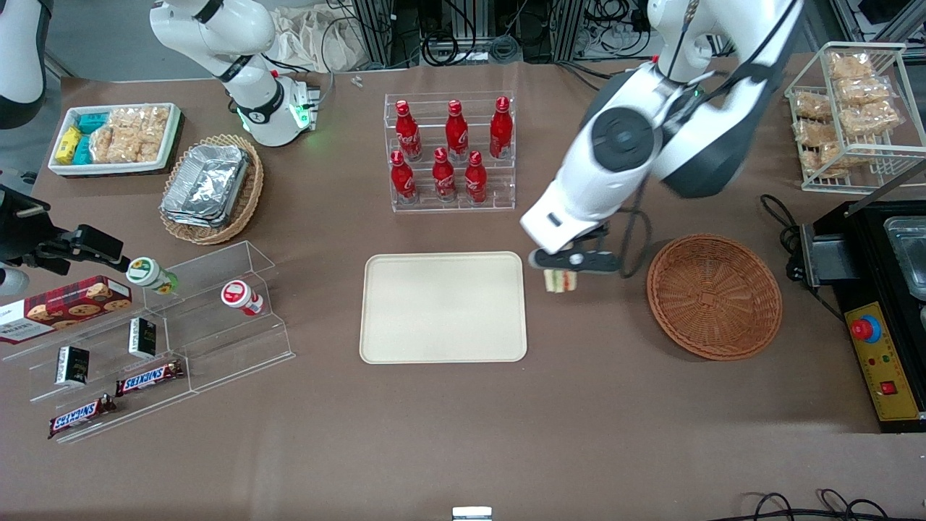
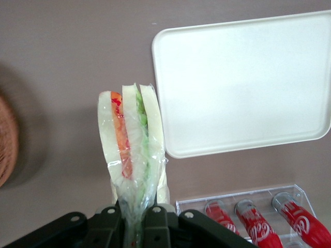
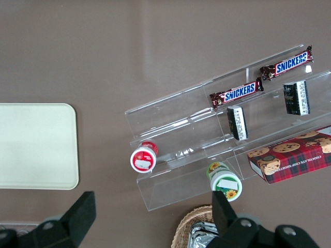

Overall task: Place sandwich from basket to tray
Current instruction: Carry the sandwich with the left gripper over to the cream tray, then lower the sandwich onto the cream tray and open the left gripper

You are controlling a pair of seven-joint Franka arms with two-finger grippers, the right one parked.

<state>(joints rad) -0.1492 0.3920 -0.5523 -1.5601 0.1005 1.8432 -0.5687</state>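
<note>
Sandwich (image 1: 559, 280) (clear-wrapped) is clamped between the fingers of the left gripper (image 1: 571, 266) and held above the table. It is positioned between the tray (image 1: 443, 307) and the basket (image 1: 714, 296), just beside the tray's edge.

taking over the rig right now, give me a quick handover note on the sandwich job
Hand: shut on the sandwich, holding it by the gathered wrapper end, in the air between the basket and the tray, just off the tray's edge.
Basket: now holds nothing, toward the working arm's end of the table.
Tray: bare, in the middle of the table, nearer the front camera than the cola bottle rack.
Done: sandwich picked up and out of the basket.
Left: carry it over the tray, lower it, open the hand, pull back.
</note>
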